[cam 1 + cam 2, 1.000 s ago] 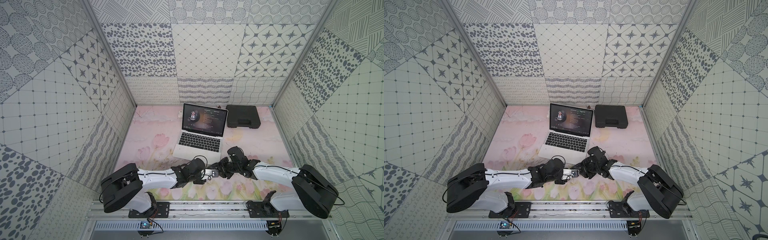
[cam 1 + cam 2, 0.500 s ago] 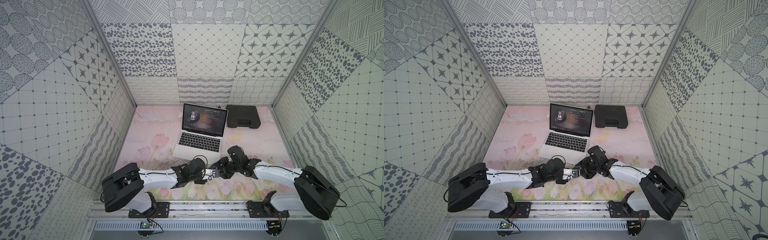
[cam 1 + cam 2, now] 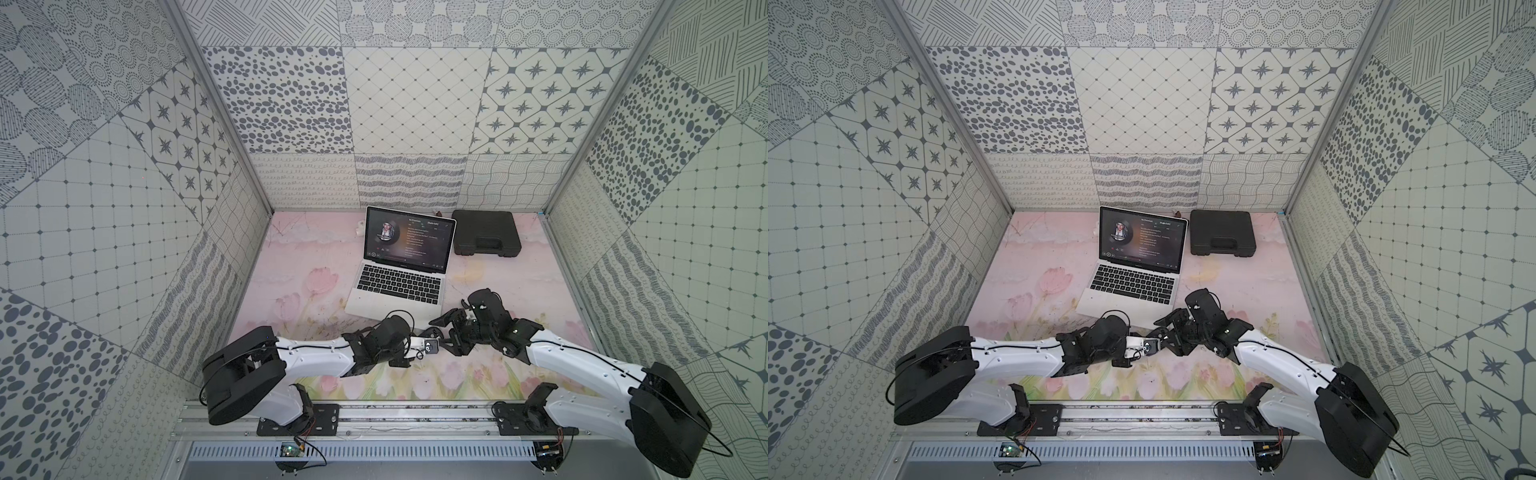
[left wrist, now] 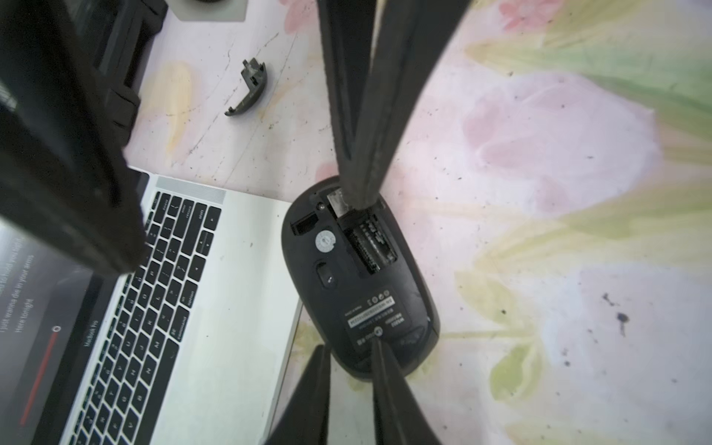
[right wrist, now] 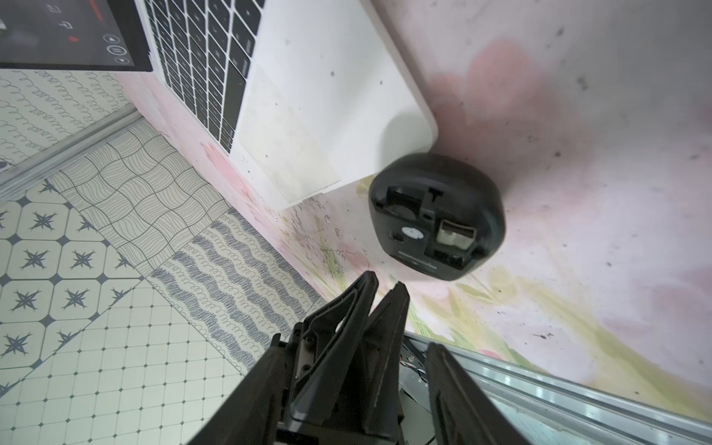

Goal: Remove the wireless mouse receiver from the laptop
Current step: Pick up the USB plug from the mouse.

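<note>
Just beyond the tips of the left gripper (image 5: 385, 283) lies the black mouse (image 4: 362, 293). It is belly up with its battery bay uncovered, and its labelled end is nearest those fingers (image 5: 346, 308). They stand a narrow slit apart with nothing between them; I cannot tell whether a tip grazes the mouse.

At the end of the mouse farthest from them, the wireless mouse receiver (image 5: 456, 233) sits in a slot in the underside. Its silver plug is showing and it is apart from the laptop (image 4: 215, 308).

The right gripper (image 4: 244, 237) reaches in from the opposite side, its fingers (image 4: 366, 115) spread wide and holding nothing. In the left wrist view one of them crosses in front of the receiver's end of the mouse. The right wrist view shows the receiver uncovered, so I cannot tell if they touch.

The laptop's keyboard shows between the right fingers in the left wrist view, and its front corner is just beside the mouse. The lid is up and the screen is lit. Past the right fingers a loose black battery cover (image 4: 248, 90) rests on the floral mat (image 4: 539, 154). Farther off stands a black plastic case (image 3: 486, 232).
</note>
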